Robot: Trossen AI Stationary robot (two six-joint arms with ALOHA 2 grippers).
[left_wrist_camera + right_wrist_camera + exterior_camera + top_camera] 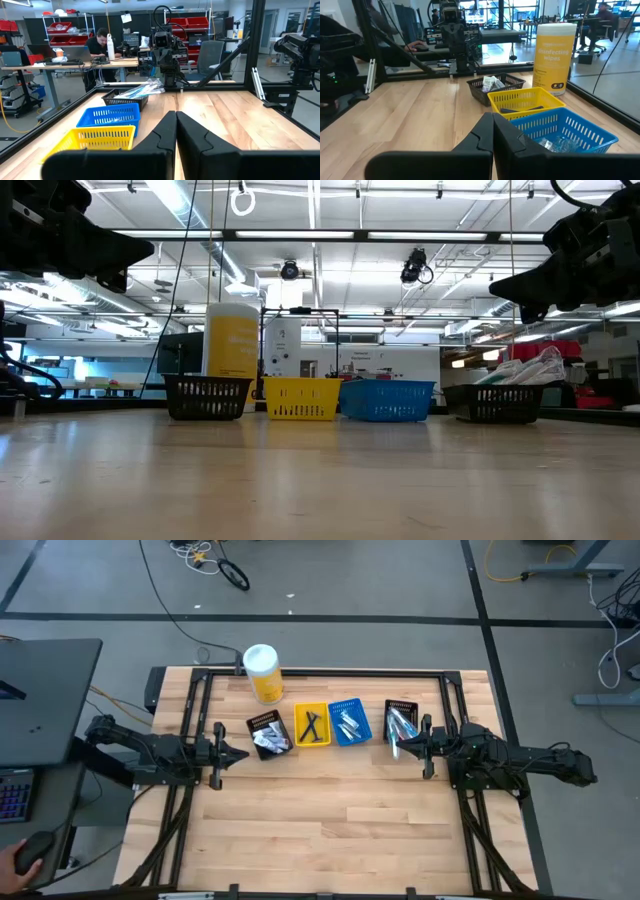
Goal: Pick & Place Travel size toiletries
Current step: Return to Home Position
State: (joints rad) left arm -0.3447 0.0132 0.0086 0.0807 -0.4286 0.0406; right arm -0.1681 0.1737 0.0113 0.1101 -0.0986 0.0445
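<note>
Toiletries (270, 743) sit in the baskets (312, 705), mid-frame in high view, none loose that you'd see. L gripper (241, 753) & R gripper (399, 747) flank the row, fingers pressed together, holding nothing. By looks they're light, thin, slick: you'd pinch mid-body, gently.

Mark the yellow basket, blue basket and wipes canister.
yellow basket (300, 402): low view, front wall
blue basket (388, 402): low view, front wall
wipes canister (261, 659): high view, white lid
</note>
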